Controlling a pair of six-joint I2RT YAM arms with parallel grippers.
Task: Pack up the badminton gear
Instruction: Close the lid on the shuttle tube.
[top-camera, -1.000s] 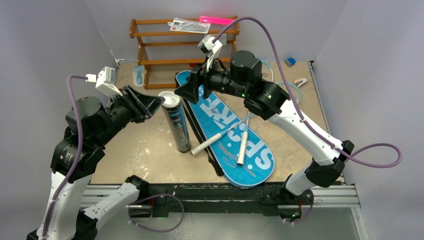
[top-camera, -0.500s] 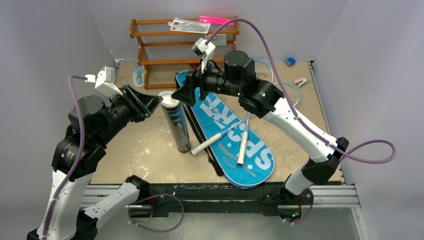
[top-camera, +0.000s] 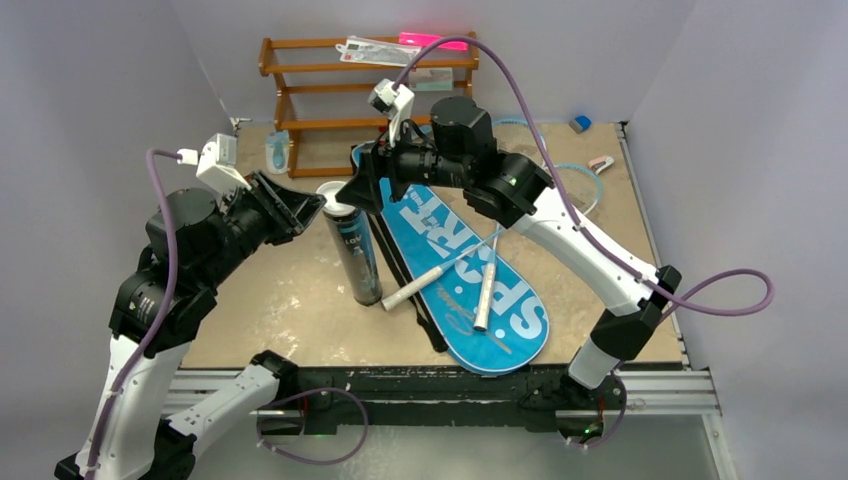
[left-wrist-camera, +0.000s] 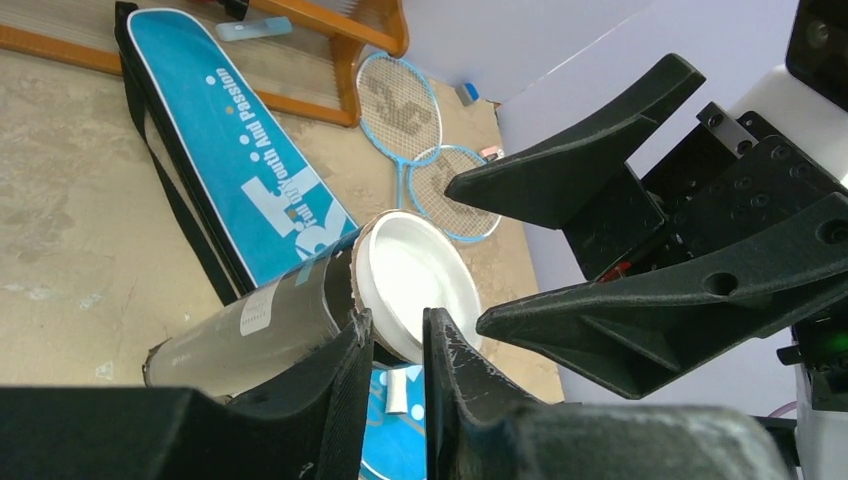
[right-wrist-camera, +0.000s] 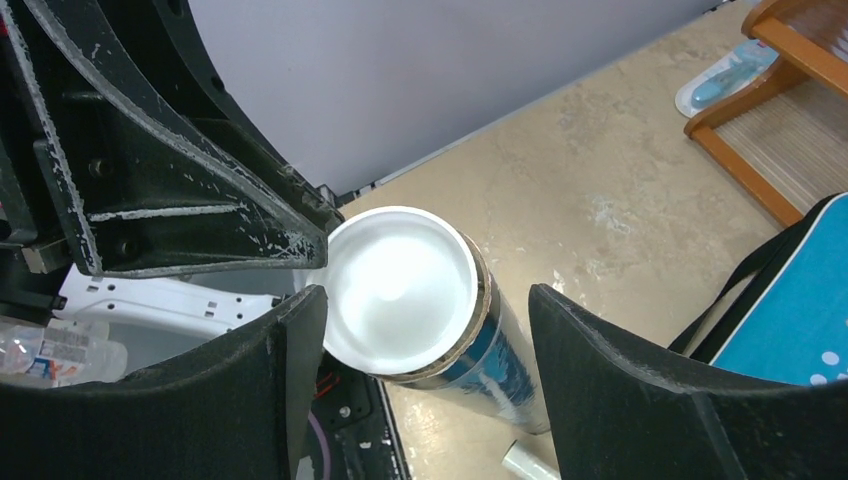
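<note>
top view: black tube (top-camera: 358, 262) stands upright on the table (top-camera: 280, 300), just left of the blue bag (top-camera: 450, 235); two white racket handles (top-camera: 485, 290) lie across the bag. both arms meet at the tube's white cap (right-wrist-camera: 395, 270). right wrist view: right gripper (right-wrist-camera: 428, 300) jaws wide apart, one on each side of the cap, touching neither. left wrist view: left gripper (left-wrist-camera: 398, 340) fingers nearly together at the cap's rim; i cannot tell whether they pinch it. only this view shows both racket heads (left-wrist-camera: 400, 105) clearly, beyond the bag.
</note>
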